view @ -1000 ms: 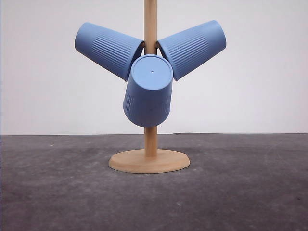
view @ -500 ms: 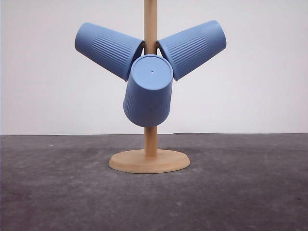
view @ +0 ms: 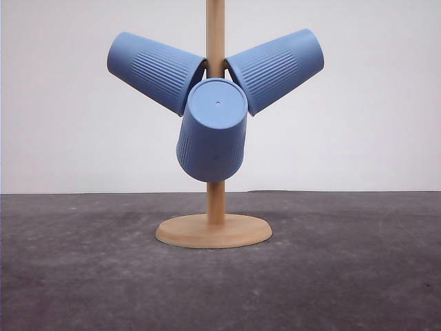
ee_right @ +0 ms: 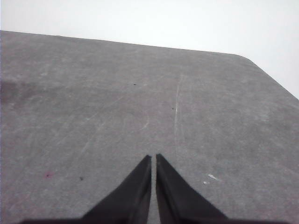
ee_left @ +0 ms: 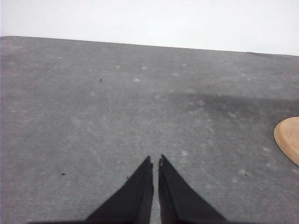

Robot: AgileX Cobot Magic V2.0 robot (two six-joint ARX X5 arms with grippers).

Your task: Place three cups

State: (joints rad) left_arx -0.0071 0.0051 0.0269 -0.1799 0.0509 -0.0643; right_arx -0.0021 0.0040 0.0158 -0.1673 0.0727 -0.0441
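Nothing shifted since a second ago. Left cup [view: 155, 71], front cup [view: 213, 131], right cup [view: 277, 68] hanging on wooden stand [view: 214, 230] mid-desk [view: 83, 269]. Left end effector [ee_left: 155, 161] pinched together, empty; right end effector [ee_right: 153, 158] likewise.

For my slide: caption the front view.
Three blue ribbed cups hang on a wooden cup tree standing on a gray table.

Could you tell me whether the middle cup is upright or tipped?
Tipped: the middle cup hangs on the wooden stand, flat base facing the camera.
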